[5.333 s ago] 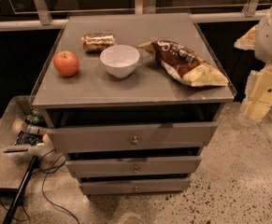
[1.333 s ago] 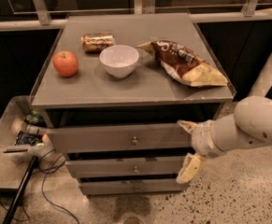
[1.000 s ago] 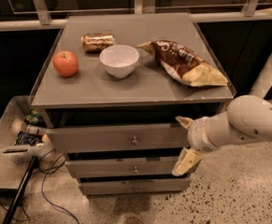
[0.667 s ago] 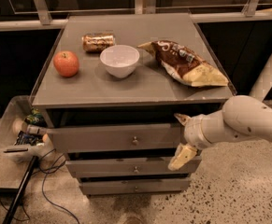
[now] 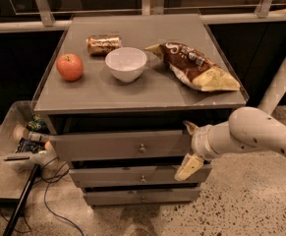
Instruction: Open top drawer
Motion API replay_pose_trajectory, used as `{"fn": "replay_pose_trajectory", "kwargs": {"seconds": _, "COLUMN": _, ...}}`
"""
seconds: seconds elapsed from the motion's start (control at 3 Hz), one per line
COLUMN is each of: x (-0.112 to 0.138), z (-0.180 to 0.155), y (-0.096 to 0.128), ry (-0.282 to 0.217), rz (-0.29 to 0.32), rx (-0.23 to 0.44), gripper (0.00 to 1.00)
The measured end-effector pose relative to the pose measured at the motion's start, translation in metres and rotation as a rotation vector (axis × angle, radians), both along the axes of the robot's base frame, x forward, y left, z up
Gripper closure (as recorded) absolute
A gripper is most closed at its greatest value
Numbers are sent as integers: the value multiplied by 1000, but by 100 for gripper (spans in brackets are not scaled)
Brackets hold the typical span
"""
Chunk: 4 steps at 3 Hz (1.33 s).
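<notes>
The top drawer (image 5: 118, 145) is the widest of three grey drawers under the table top, with a small round metal knob (image 5: 142, 148) at mid-front. It stands slightly out from the cabinet, with a dark gap above its front. My gripper (image 5: 187, 146) reaches in from the right on a white arm and sits at the drawer's right end, well right of the knob. Its two cream fingers (image 5: 188, 166) are spread apart, one above and one below, and hold nothing.
On the table top (image 5: 98, 90) stand a red apple (image 5: 70, 67), a lying can (image 5: 103, 44), a white bowl (image 5: 126, 64) and a brown chip bag (image 5: 195, 67). Two slimmer drawers (image 5: 141, 178) sit below. A clear bin (image 5: 19, 141) and cables lie at left.
The arm has come down from the upper right and moved left, from beside the cabinet to the right end of the top drawer front.
</notes>
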<state>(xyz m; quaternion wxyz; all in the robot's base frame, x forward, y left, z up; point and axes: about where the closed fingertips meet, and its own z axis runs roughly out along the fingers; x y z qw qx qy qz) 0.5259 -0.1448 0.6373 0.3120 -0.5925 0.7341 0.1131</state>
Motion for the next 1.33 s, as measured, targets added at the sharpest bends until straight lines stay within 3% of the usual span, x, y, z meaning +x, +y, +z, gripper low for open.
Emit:
{"fn": "replay_pose_trajectory", "kwargs": {"seconds": 0.33, "x": 0, "z": 0, "y": 0, "ry": 0, "rz": 0, "rx": 0, "gripper": 15}}
{"fn": "replay_pose_trajectory", "kwargs": {"seconds": 1.33, "x": -1, "z": 8, "y": -1, "ry": 2, "rz": 1, "rx": -2, "gripper": 85}}
